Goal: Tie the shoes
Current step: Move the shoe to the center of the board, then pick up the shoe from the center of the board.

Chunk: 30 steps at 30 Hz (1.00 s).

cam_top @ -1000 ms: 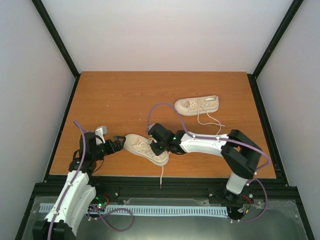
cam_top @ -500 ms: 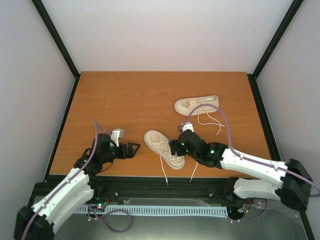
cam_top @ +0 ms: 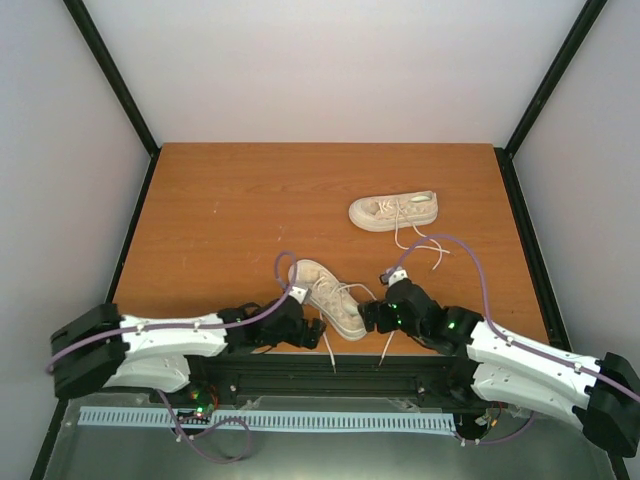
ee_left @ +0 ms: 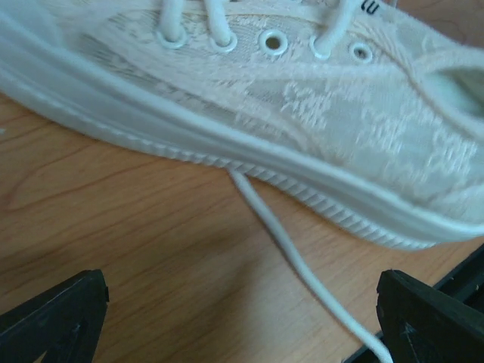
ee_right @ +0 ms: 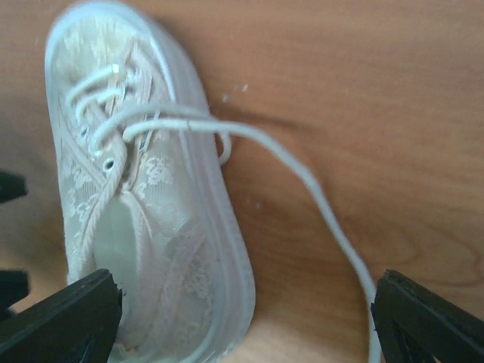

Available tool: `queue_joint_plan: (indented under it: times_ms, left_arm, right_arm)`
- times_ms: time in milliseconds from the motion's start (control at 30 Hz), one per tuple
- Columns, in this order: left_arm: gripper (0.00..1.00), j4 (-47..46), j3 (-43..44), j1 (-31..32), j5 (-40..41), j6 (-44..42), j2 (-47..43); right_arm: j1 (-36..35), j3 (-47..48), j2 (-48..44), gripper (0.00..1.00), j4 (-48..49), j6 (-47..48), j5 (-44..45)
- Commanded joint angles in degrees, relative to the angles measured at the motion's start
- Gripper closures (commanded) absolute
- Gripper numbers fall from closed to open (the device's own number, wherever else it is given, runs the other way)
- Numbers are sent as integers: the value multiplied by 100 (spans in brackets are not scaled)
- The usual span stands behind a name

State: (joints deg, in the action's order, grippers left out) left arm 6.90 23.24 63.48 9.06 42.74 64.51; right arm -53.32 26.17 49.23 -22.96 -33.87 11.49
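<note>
Cream canvas low-top sneakers (cam_top: 327, 297) lie well apart on the orange wooden bench (cam_top: 220, 220), the near one between both arms' wide-released, empty jaws, the far one (cam_top: 393, 210) behind; light and soft, its limp thin white laces (ee_left: 295, 266) probably want pinching near the free ends.

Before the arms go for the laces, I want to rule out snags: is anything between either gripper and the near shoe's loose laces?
Nothing visible. The left gripper is open facing one loose lace beside the near shoe, the right gripper open facing the other lace; only bare table lies between.
</note>
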Motion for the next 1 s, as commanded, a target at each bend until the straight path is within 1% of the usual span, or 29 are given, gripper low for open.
queue_joint_plan:
  times_ms: [0, 167, 267, 433, 567, 667, 700, 833, 900, 967]
  left_arm:
    - [1, -880, 504, 383, 727, 329, 819]
    - [0, -1244, 545, 386, 875, 191, 1071]
    - [0, -1208, 622, 384, 1064, 82, 1080]
    - [0, -1038, 831, 376, 1419, -89, 1081]
    - [0, -947, 1063, 326, 1444, -237, 1187]
    - [0, -774, 1172, 261, 1518, -257, 1219]
    - [0, -755, 1165, 213, 1532, -251, 1192]
    - [0, -731, 1023, 37, 1473, -157, 976]
    - [0, -612, 981, -16, 1485, -95, 849]
    - [0, -532, 932, -35, 1530, -51, 687]
  right_arm:
    - [15, -382, -202, 11, 565, 92, -879]
    - [6, -479, -189, 11, 879, 374, -1323]
    - [4, -474, -3, 11, 1147, 471, -1724]
    - [-82, -483, 572, 20, 1662, 478, -2231]
    - [-265, -374, 908, 25, 1843, 498, -2417]
    - [-483, -229, 1039, 25, 1810, 565, -2476]
    - [-534, -198, 1063, 24, 1835, 615, -2563]
    - [-643, -133, 1301, 14, 2061, 762, -3116]
    - [-678, -33, 1455, 9, 2034, 811, -3090]
    - [-704, 53, 1384, 7, 1878, 812, -2790]
